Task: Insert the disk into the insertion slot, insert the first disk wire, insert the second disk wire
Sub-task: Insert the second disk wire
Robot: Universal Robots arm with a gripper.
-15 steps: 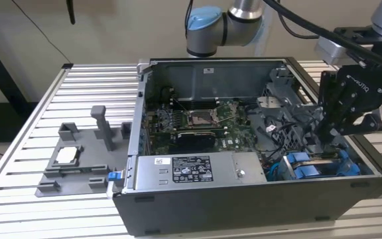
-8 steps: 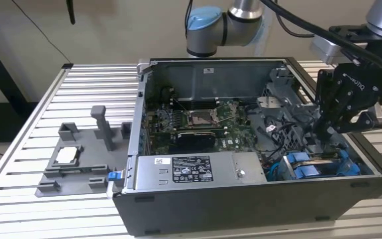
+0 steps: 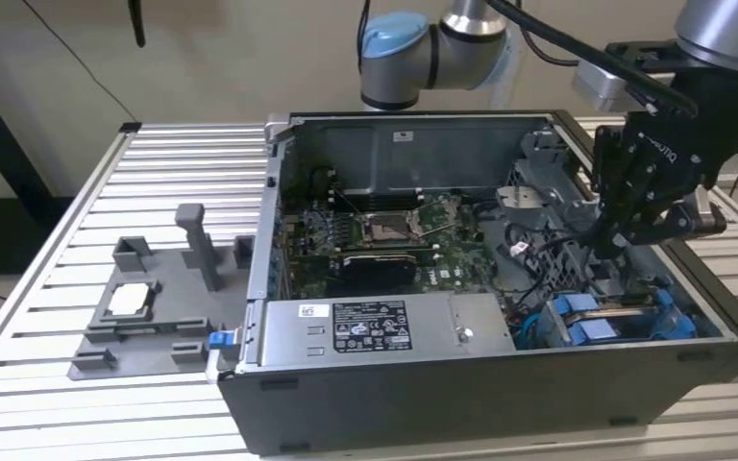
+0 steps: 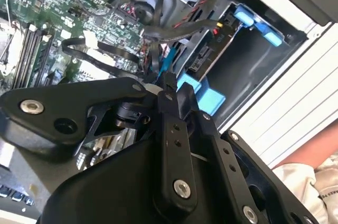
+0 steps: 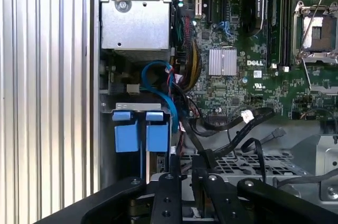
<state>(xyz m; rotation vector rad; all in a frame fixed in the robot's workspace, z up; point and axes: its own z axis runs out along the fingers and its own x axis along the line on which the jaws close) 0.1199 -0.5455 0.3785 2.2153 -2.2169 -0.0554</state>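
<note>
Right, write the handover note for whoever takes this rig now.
Gripper: at about the level of the computer case's rim, above the wires beside the insertion slot. Whether it holds anything cannot be made out.
Slot: two blue tabs sit at its mouth, and a blue wire runs past them towards the gripper.
Disk: cannot tell whether it is seated.
Done: nothing I can confirm.
Left: check the disk's seating and both disk wires.

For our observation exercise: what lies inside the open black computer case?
A green motherboard, black cables, a silver labelled box and the blue-tabbed insertion slot. The tool hangs over the case and covers what lies beneath it.
</note>
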